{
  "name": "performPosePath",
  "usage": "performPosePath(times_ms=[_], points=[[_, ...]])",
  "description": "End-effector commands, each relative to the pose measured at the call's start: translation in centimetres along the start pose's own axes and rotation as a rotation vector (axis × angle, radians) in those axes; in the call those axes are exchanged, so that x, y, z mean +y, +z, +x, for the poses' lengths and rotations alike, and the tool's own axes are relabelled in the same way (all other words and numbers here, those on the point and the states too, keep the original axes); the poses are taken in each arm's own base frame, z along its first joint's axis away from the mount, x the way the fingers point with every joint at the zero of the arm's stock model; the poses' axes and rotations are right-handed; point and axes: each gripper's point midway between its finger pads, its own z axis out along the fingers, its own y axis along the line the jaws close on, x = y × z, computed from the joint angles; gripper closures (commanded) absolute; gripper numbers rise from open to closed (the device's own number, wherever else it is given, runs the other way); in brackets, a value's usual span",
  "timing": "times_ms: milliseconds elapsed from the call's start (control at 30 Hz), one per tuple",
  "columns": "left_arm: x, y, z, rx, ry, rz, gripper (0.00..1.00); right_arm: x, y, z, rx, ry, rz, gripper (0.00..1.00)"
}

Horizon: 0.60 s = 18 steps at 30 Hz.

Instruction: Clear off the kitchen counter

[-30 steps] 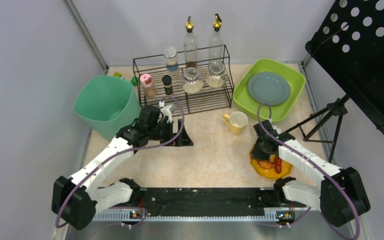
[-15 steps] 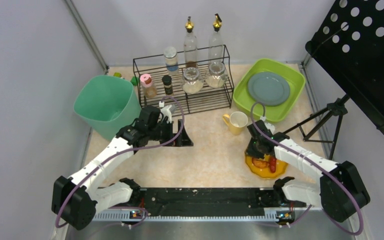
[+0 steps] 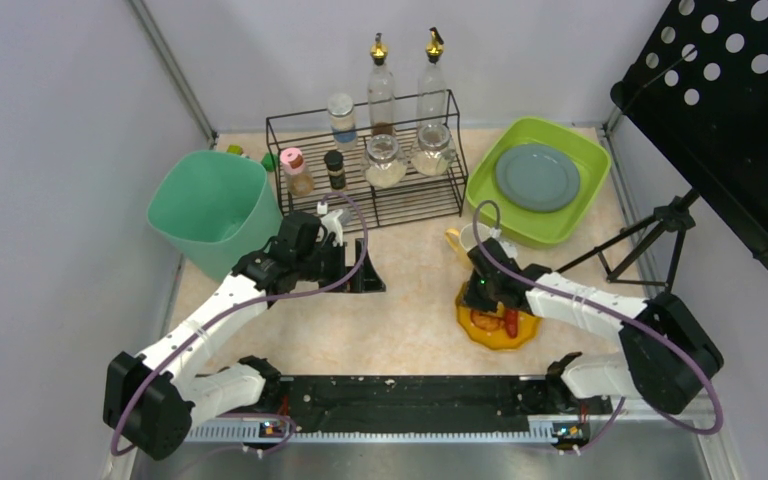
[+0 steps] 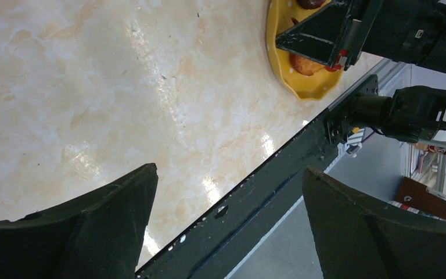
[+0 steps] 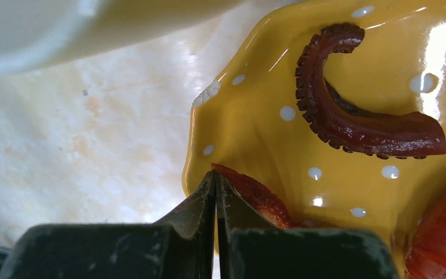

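Note:
The kitchen counter (image 3: 410,320) is a beige marbled top. A yellow white-dotted plate (image 3: 500,328) lies on it right of centre, with a dark red curled piece (image 5: 348,119) and red-orange food (image 5: 441,232). My right gripper (image 3: 480,292) is shut on the plate's left rim; in the right wrist view the jaws (image 5: 216,177) meet at the edge of the plate (image 5: 325,174). My left gripper (image 3: 365,275) is open and empty above the counter's middle; its wrist view shows bare counter (image 4: 93,87), the plate (image 4: 293,70) and the gripper's spread jaws (image 4: 229,192).
A yellow mug (image 3: 474,240) stands just behind the right gripper. A lime-green tub (image 3: 580,150) holds a grey plate (image 3: 537,176) at the back right. A black wire rack (image 3: 400,200) with jars and bottles stands at the back, a teal bin (image 3: 210,205) at the left. A tripod (image 3: 650,240) stands at the right.
My right gripper has dragged the yellow plate leftward across the counter, toward the middle and nearer the mug. The left arm has not moved.

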Motion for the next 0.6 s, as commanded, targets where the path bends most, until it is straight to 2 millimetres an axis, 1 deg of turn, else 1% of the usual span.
performPosePath(times_ms=[0,167,300,500,567], points=[[-0.7,-0.5,-1.0,-0.034,0.042,0.006,0.01,0.8,2.0,4.7,0.144,-0.029,0.003,1.0],[-0.6,-1.2,-1.4,-0.065,0.042,-0.025,0.01,4.5,3.1,6.5,0.172,-0.088,-0.039,1.0],[0.5,-1.9,-1.7,-0.085,0.011,-0.106,0.01,8.0,4.0,7.4,0.182,-0.123,-0.088,1.0],[1.8,-3.4,-1.4,-0.135,-0.034,-0.194,0.01,13.2,4.4,9.4,0.226,-0.185,-0.183,1.0],[2.1,-3.9,-1.2,-0.159,-0.044,-0.209,0.01,14.3,4.5,9.8,0.234,-0.204,-0.196,1.0]])
